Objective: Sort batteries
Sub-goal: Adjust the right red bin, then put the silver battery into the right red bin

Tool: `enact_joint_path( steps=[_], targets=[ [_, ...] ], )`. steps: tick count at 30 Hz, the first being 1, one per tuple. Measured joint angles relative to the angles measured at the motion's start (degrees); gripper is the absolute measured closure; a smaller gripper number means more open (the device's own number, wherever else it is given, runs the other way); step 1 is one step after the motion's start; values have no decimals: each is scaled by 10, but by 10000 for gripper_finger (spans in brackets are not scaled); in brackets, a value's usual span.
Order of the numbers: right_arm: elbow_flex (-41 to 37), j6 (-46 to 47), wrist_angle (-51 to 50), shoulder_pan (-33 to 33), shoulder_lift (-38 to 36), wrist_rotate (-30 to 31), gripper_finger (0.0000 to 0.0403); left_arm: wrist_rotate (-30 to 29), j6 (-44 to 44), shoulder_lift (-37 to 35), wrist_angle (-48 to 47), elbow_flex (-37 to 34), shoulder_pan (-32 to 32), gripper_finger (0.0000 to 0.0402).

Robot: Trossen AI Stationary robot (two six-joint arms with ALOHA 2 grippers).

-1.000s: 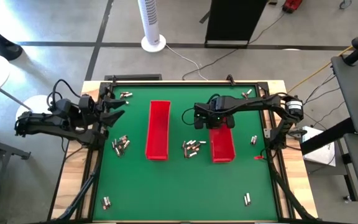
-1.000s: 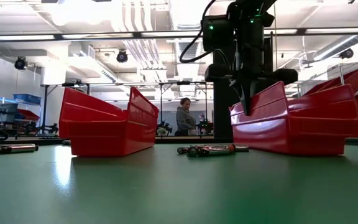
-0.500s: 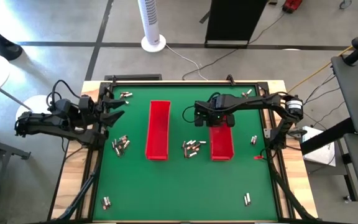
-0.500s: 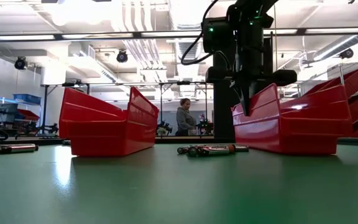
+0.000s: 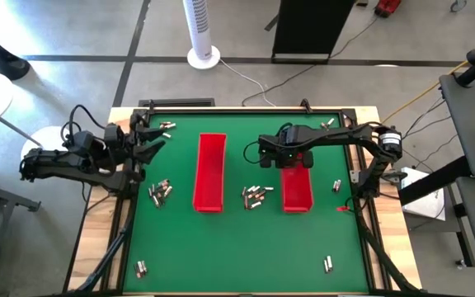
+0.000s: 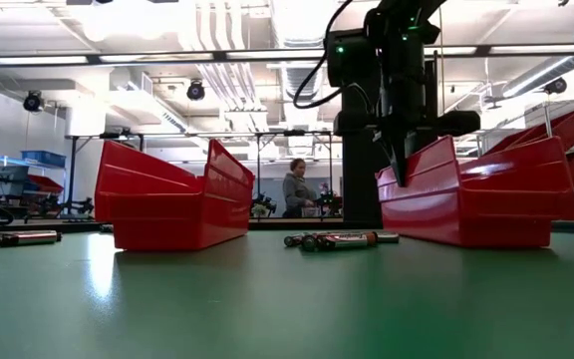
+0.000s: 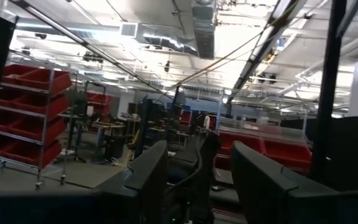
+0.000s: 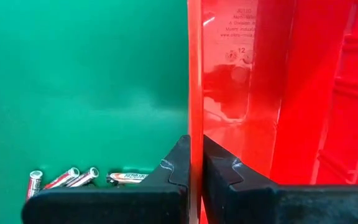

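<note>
Two long red trays lie on the green mat: the left one [image 5: 209, 172] and the right one [image 5: 297, 191]. My right gripper [image 5: 285, 162] points down at the right tray's far left corner and is shut on its wall. Batteries lie in loose clusters between the trays [image 5: 256, 195], left of the left tray [image 5: 160, 191] and at the far left [image 5: 166, 125]; one cluster shows in the right wrist view [image 8: 79, 177]. My left gripper [image 5: 150, 142] hangs open above the table's far left edge, tipped upward, holding nothing. My right gripper pinches the right tray's left long wall [image 8: 195, 93] between its two fingers, one finger inside the tray and one outside. The fingers come from above, pointing down [image 6: 404, 178], near the tray's far end. The tray's bottom stays on the mat.
Single batteries and pairs lie scattered at the right [image 5: 336, 185], near right [image 5: 328, 264], near left [image 5: 141, 268] and far right [image 5: 328, 124]. A raised frame [image 5: 246, 108] borders the mat. A person [image 6: 294, 189] stands far behind the table.
The right tray, held by my right gripper, has shifted a little toward the table's right edge and turned slightly on the mat. My left gripper has kept its place.
</note>
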Motion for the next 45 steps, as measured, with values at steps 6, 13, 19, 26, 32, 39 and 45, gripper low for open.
enact_joint_path(
  steps=[6,13,19,26,32,39,45],
  targets=[
    [0,3,0,1,0,0,390,-6,0,-2,0,0,0,246],
    [1,2,2,1,0,-4,384,-15,0,-2,0,0,0,246],
    [19,-9,-3,5,0,-5,314,-15,0,-2,0,0,0,246],
    [84,-38,-51,27,-36,35,213,-15,-5,-2,0,0,0,246],
    [121,-94,-88,112,-99,88,162,-15,-49,1,4,0,0,246],
    [98,3,-136,271,-114,88,143,-15,-77,11,4,0,0,246],
    [94,200,-134,420,-113,84,149,-27,-69,26,15,1,0,246]
  ],
)
